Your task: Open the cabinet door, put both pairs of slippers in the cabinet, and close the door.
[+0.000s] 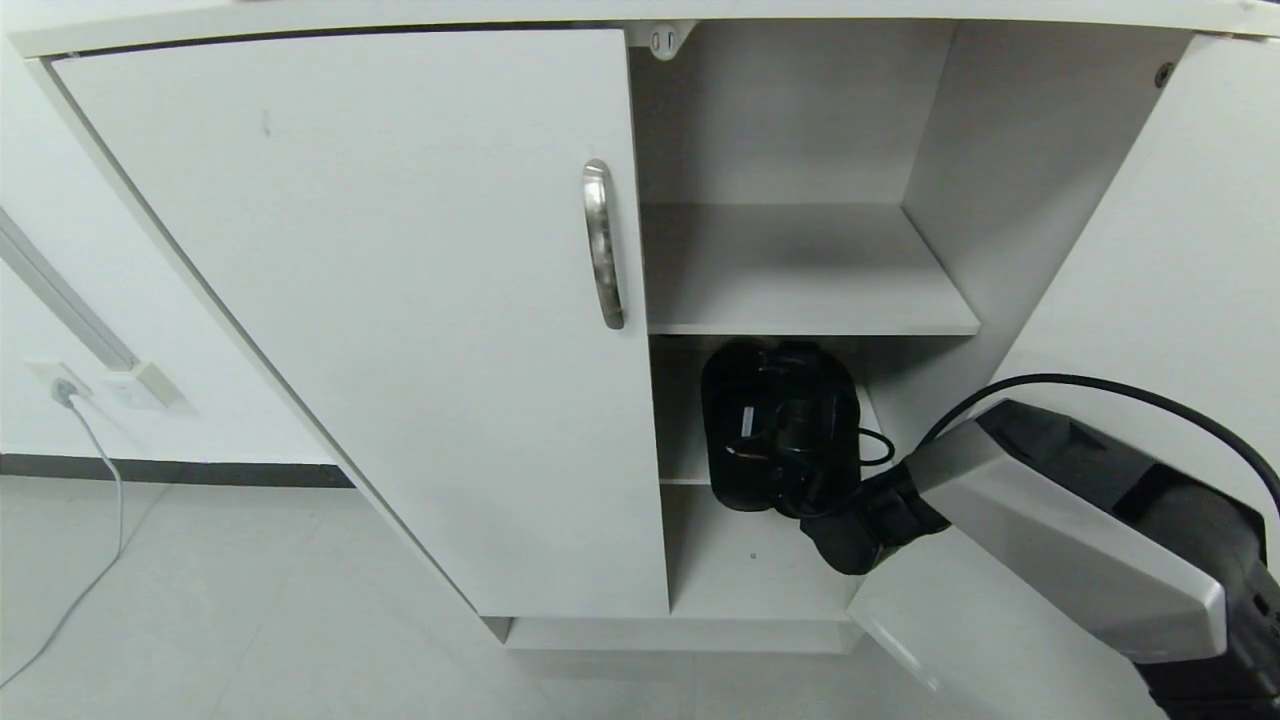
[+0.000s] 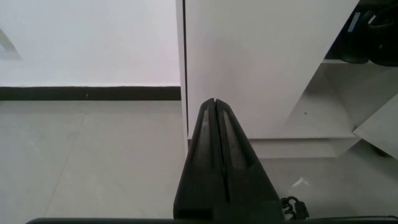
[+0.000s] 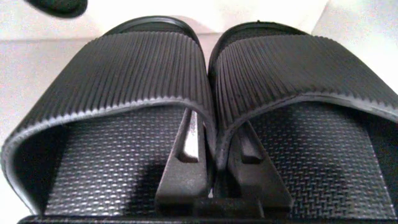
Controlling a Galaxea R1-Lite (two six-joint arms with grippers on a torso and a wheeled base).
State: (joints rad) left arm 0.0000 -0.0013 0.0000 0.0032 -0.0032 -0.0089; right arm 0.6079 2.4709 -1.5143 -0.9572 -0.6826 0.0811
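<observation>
A pair of black slippers (image 3: 149, 81) with ribbed straps lies side by side on a white shelf. My right gripper (image 3: 217, 134) is shut on the pair, one finger inside each slipper, pinching the two inner strap walls together. In the head view my right arm (image 1: 1050, 520) reaches into the white cabinet (image 1: 800, 270), its black end under the upper shelf in the middle compartment. The right door (image 1: 1180, 300) stands open. My left gripper (image 2: 215, 102) is shut and holds nothing, well above the floor, back from the closed left door (image 2: 249, 62).
The closed left door has a metal handle (image 1: 603, 245). A dark rounded object (image 3: 56, 6) lies beyond the held pair. The cabinet's bottom board (image 1: 750, 560) is bare. A wall socket with a cable (image 1: 65, 390) sits left of the cabinet, over grey floor tiles (image 1: 250, 620).
</observation>
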